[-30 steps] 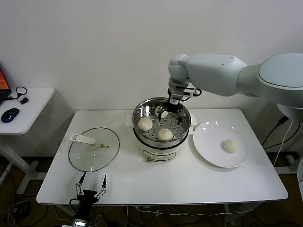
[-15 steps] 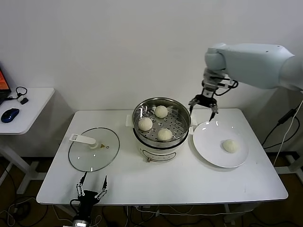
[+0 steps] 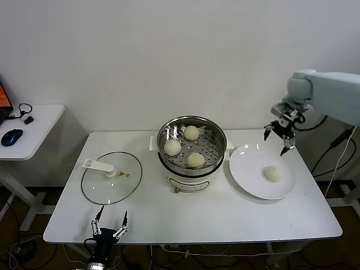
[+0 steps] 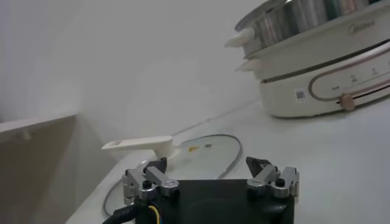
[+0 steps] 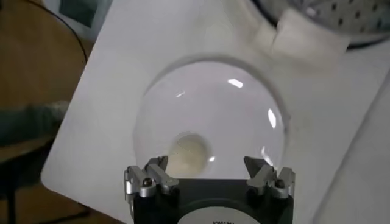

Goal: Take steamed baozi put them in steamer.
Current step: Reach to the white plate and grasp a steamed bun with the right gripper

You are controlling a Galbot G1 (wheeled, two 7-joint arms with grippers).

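Three cream-white baozi [image 3: 191, 133] [image 3: 172, 147] [image 3: 196, 160] lie in the shiny steel steamer [image 3: 216, 152] on its white cooker base. One more baozi [image 3: 274, 173] sits on the round white plate [image 3: 250, 169]; it also shows in the right wrist view [image 5: 189, 152]. My right gripper [image 3: 276, 139] is open and empty, held in the air above the plate's far right edge, apart from that baozi. My left gripper [image 3: 109, 221] is open and empty at the table's front edge, near the glass lid.
A flat glass lid [image 3: 111, 177] with a white handle lies left of the steamer. A side table [image 3: 34, 121] with a blue mouse stands at far left. The steamer's side [image 4: 317, 55] shows in the left wrist view.
My right gripper left a baozi in the steamer and swung right from the steamer to above the plate. The left arm has not moved.
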